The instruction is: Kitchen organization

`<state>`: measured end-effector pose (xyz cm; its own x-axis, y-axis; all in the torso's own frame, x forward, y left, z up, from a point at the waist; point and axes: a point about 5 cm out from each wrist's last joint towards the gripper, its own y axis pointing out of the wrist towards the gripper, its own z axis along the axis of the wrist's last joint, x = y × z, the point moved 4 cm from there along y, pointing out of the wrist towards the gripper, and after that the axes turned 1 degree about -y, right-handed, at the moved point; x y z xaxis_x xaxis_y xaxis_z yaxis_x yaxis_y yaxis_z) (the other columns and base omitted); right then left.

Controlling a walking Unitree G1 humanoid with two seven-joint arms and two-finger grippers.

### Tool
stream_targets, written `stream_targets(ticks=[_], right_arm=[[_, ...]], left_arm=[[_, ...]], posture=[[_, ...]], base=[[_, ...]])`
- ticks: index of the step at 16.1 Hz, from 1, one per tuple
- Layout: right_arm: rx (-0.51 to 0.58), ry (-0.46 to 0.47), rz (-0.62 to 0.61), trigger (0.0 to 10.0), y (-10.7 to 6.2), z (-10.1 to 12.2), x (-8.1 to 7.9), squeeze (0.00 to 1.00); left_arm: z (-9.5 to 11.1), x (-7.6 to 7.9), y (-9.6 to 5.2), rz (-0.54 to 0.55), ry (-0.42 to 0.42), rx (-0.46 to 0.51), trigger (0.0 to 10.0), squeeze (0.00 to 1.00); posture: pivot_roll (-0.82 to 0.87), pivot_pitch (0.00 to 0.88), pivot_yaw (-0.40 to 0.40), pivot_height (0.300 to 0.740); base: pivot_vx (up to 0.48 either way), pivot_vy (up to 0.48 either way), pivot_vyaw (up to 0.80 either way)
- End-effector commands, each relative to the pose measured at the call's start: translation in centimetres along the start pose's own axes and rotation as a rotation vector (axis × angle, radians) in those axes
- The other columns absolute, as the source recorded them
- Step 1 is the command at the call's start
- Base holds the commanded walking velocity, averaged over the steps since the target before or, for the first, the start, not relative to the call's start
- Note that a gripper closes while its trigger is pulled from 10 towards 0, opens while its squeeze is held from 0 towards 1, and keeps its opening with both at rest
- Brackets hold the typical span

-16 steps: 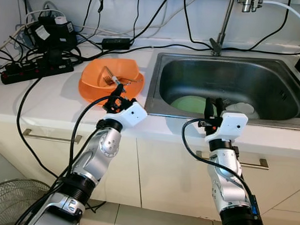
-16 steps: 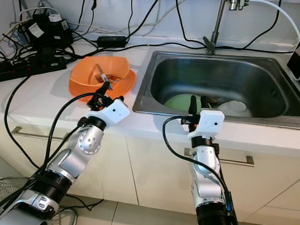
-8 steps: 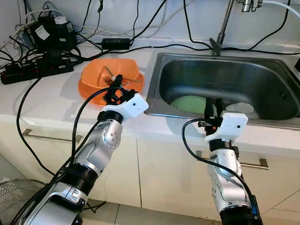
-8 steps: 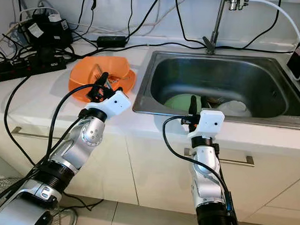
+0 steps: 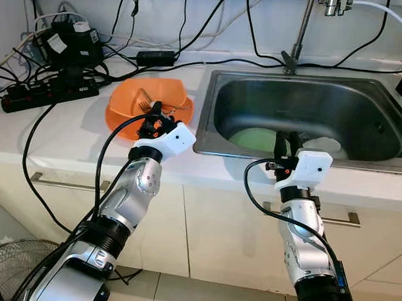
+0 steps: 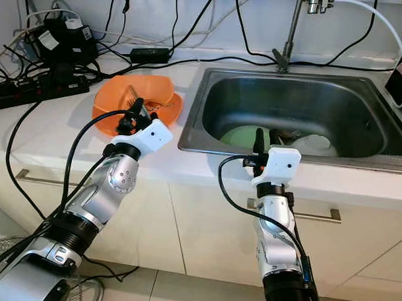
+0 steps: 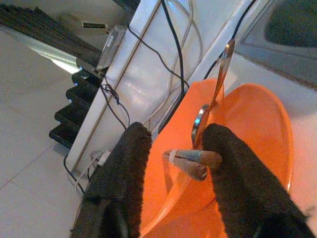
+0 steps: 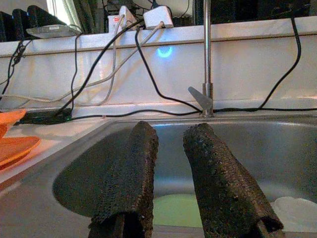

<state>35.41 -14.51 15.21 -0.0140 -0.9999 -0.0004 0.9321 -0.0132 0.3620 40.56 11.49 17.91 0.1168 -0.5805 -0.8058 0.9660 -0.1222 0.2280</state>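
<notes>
An orange bowl (image 5: 131,99) sits on an orange plate (image 5: 114,123) on the white counter, left of the sink. A metal fork (image 5: 147,104) and a wood-handled spoon (image 7: 199,130) lie in the bowl. My left gripper (image 5: 154,113) is open at the bowl's near rim, its fingers (image 7: 130,163) on either side of the utensil handles (image 7: 194,161) without touching them. My right gripper (image 5: 286,140) is open with nothing in it over the sink's front edge. Below and beyond it lie a green plate (image 5: 251,138) and a white dish (image 5: 325,143).
The steel sink (image 5: 308,95) has a faucet (image 5: 297,35) at the back. Black cables, adapters and a power strip (image 5: 48,92) crowd the counter's back left. A wire fan (image 5: 12,269) stands on the floor at lower left. Cabinet fronts with handles (image 5: 68,183) run under the counter.
My left gripper has risen and moved forward from in front of the plate to the bowl's near rim. The right arm has stayed still.
</notes>
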Motion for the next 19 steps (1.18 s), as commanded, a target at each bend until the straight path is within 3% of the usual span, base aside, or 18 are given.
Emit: stream_targets(ticks=[1, 2, 5, 6, 16, 17, 19], right_arm=[[0.01, -0.005, 0.003, 10.0, 0.5, 0.3, -0.2, 0.0], [0.01, -0.004, 0.004, 10.0, 0.5, 0.3, -0.2, 0.0], [0.01, -0.005, 0.003, 10.0, 0.5, 0.3, -0.1, 0.0], [0.01, -0.006, 0.003, 10.0, 0.5, 0.3, -0.1, 0.0], [0.006, -0.006, 0.005, 10.0, 0.5, 0.2, -0.2, 0.0], [0.007, -0.005, 0.006, 10.0, 0.5, 0.2, -0.2, 0.0], [0.006, -0.004, 0.006, 10.0, 0.5, 0.2, -0.2, 0.0]], left_arm=[[-0.5, -0.2, -0.2, 0.014, 0.009, -0.02, 2.3, 0.0], [-0.6, -0.3, -0.1, 0.017, 0.009, -0.024, 1.5, 0.0], [-0.6, -0.2, -0.1, 0.019, 0.003, -0.03, 2.1, 0.0], [-0.6, -0.2, -0.1, 0.018, 0.003, -0.031, 0.0, 0.0], [0.3, -1.4, -0.1, 0.079, -0.003, -0.022, 0.2, 0.0], [1.2, -2.4, 0.0, 0.12, 0.004, 0.013, 10.0, 0.0], [2.0, -3.4, 0.2, 0.15, 0.035, 0.04, 10.0, 0.0]], posture=[[0.05, 0.012, 0.084, 0.74], [0.05, 0.013, 0.083, 0.74], [0.05, 0.013, 0.082, 0.74], [0.05, 0.015, 0.08, 0.74], [0.06, 0.017, 0.079, 0.74], [0.06, 0.017, 0.078, 0.74], [0.06, 0.017, 0.078, 0.74]], base=[[0.0, 0.0, 0.0], [0.0, 0.0, 0.0], [0.0, 0.0, 0.0], [0.0, 0.0, 0.0], [0.0, 0.0, 0.0], [0.0, 0.0, 0.0], [0.0, 0.0, 0.0]])
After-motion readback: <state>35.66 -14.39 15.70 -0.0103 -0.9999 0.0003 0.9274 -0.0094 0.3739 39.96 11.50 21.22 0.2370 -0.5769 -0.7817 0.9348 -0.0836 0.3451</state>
